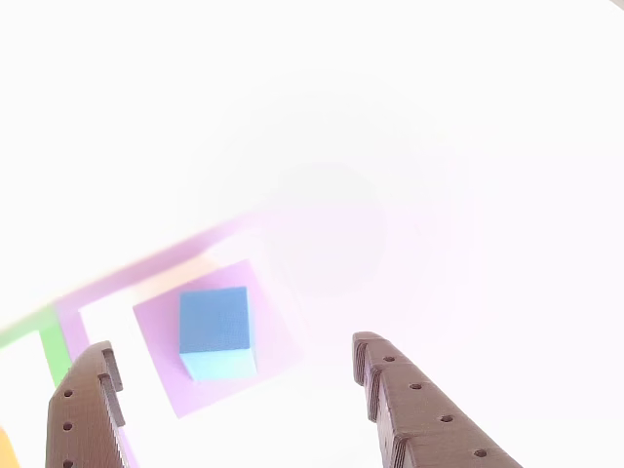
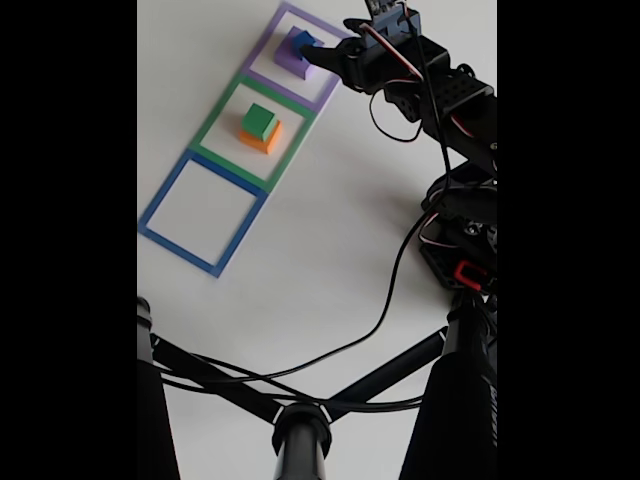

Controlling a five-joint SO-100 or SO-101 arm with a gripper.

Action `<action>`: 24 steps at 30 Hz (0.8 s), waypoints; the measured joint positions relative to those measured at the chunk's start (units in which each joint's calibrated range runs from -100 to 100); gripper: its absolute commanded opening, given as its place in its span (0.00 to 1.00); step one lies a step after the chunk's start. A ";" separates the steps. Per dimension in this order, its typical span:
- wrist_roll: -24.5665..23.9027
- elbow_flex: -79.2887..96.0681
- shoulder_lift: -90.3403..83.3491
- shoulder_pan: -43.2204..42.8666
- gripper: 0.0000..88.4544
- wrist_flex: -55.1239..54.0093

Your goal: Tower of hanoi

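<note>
Gripper [image 1: 234,395] is spread wide, hanging over the blue cube [image 1: 214,327], which sits on the purple block [image 1: 161,336] (purple tape square [image 2: 262,50], 12 o'clock of the fixed view).

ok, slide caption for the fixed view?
Gripper at small blue cube atop purple block; green block on orange block.

I'm scanning both feeds and I read no text, label, brand, number or sign anywhere: nothing legible on the blocks, the tape squares, the arm or the table.
</note>
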 measured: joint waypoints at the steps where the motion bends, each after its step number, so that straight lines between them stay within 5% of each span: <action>1: 0.00 0.44 1.94 0.00 0.32 -2.89; 13: 0.00 0.17 28.54 0.00 0.31 -33.15; 24: 0.00 -4.53 38.16 -2.62 0.30 -41.17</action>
